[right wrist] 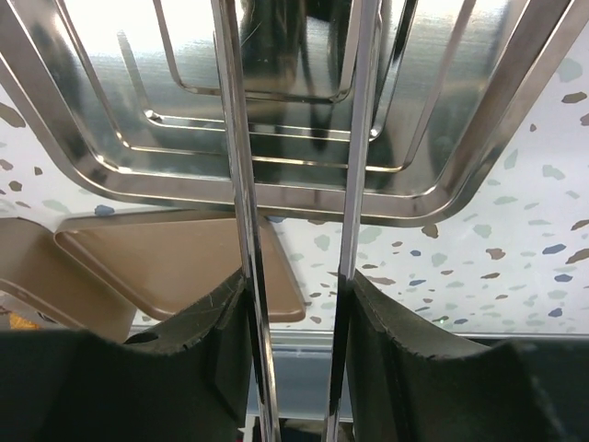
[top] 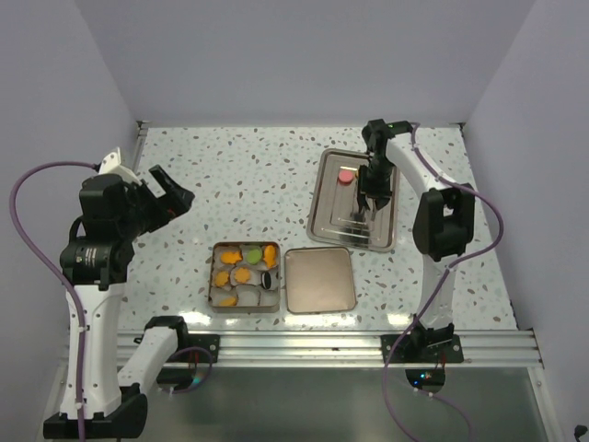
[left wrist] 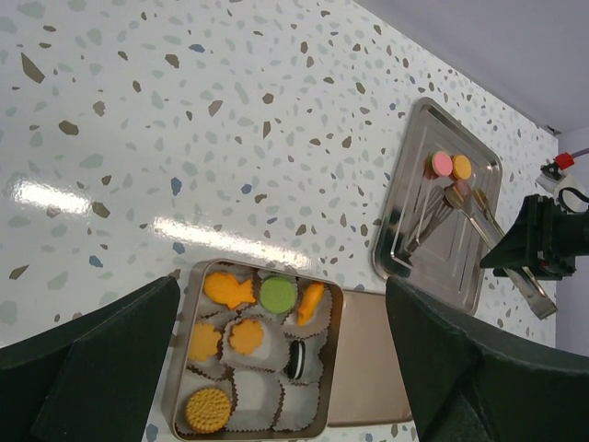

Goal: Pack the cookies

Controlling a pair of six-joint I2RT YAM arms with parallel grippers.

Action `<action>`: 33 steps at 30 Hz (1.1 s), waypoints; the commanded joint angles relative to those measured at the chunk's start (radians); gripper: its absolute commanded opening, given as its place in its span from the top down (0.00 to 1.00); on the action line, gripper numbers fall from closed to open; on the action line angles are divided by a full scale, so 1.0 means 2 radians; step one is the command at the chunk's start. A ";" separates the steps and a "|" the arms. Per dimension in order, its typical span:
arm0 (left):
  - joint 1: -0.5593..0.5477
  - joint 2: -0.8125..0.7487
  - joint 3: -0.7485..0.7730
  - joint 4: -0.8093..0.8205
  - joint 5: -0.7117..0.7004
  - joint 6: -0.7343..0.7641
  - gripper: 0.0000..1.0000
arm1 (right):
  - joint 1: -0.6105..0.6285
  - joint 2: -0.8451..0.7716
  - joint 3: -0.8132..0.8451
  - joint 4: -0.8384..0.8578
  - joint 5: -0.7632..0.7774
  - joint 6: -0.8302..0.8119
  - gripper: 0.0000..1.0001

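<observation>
- We are looking down on a speckled white table with two robot arms bolted at its near edge.
- The cookies are sitting in two places. Most are resting in white paper cups inside an open square tin near the front middle of the table. Two more are lying on a steel tray toward the back right.
- In the tin we are counting seven pieces: five orange ones, a green cookie in the back row and a black cookie on the right side. Two cups at the front are showing only their white paper.
- On the tray, a pink cookie and an orange cookie are lying side by side at the far end.
- The tin's lid is lying flat just to the right of the tin.
- The left gripper is hovering above the table to the left of the tin, with its fingers spread wide apart and gripping nothing.
- The right gripper is reaching over the tray and clamping a pair of metal tongs. Its wrist view is showing both blades running out between the fingers, one finger pressing on each blade and a gap lying between the blades.
- The tongs are pointing toward the pink and orange pair, with their tips just beside them. We cannot tell whether the tips are touching either cookie.
</observation>
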State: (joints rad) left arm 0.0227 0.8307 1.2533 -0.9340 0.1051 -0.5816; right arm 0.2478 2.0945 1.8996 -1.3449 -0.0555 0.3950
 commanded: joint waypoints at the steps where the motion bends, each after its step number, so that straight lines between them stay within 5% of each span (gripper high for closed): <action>1: -0.002 -0.007 0.010 0.026 0.007 0.003 0.00 | -0.003 -0.022 -0.002 -0.006 -0.024 -0.005 0.62; 8: -0.002 -0.020 0.011 0.019 0.010 -0.001 0.00 | -0.003 -0.063 0.033 -0.035 -0.070 0.003 0.64; 14: -0.003 -0.033 -0.003 0.020 0.020 -0.007 0.00 | 0.029 -0.157 -0.016 -0.016 -0.169 0.023 0.64; 23: -0.003 -0.048 -0.018 0.021 0.035 -0.011 0.00 | 0.219 -0.266 -0.088 0.023 -0.210 0.109 0.64; 33: -0.003 -0.067 -0.030 0.018 0.053 -0.021 0.00 | 0.379 -0.299 -0.187 0.124 -0.206 0.223 0.63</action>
State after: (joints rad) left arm 0.0227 0.7155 1.1946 -0.9295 0.1833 -0.6098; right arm 0.9531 1.5433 1.5711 -1.1942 -0.4473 0.7364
